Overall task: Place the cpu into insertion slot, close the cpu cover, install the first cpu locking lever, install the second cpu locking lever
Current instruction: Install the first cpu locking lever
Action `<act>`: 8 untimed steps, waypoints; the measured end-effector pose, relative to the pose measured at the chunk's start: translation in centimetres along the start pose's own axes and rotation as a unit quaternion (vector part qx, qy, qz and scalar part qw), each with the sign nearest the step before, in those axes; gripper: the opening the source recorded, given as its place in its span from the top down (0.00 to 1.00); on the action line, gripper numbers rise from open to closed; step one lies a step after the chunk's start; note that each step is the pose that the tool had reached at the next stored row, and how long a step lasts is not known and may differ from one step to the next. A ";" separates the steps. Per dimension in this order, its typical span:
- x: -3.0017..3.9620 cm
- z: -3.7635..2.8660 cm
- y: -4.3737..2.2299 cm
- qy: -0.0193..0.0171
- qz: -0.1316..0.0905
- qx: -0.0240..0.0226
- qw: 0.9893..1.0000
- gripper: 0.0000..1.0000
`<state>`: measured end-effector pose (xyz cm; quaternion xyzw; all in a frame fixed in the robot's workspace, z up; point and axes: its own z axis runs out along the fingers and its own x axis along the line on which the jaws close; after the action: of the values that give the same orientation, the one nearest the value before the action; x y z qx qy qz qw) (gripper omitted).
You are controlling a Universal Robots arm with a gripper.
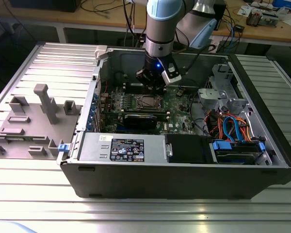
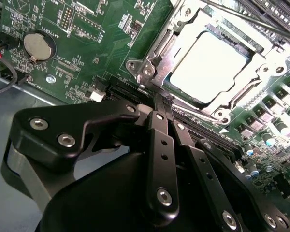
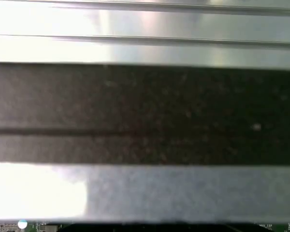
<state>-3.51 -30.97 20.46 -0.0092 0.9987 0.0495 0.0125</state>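
In the second wrist view the cpu, a pale silver square, lies in the insertion slot. The cpu cover, a grey metal frame, lies flat around it. A thin metal locking lever runs along the slot's side nearest the gripper. My gripper has its black fingers pressed together, and their tips sit at the slot's corner by that lever. Whether they touch the lever I cannot tell. In the exterior view the gripper hangs just above and behind the slot on the green motherboard.
The open computer case walls in the board. A silver power supply sits at its front and a drive bay with blue and orange cables on the exterior view's right. A round coin battery is on the board. Grey fixtures stand outside the case.
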 end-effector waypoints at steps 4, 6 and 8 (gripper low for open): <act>0.00 -0.09 0.00 0.000 0.000 0.000 1.000 0.89; 0.00 -0.09 0.00 0.000 0.000 0.001 1.000 0.89; 0.00 -0.07 0.00 0.000 0.000 0.002 1.000 0.89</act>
<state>-3.51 -30.98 20.53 -0.0093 0.9988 0.0472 0.0124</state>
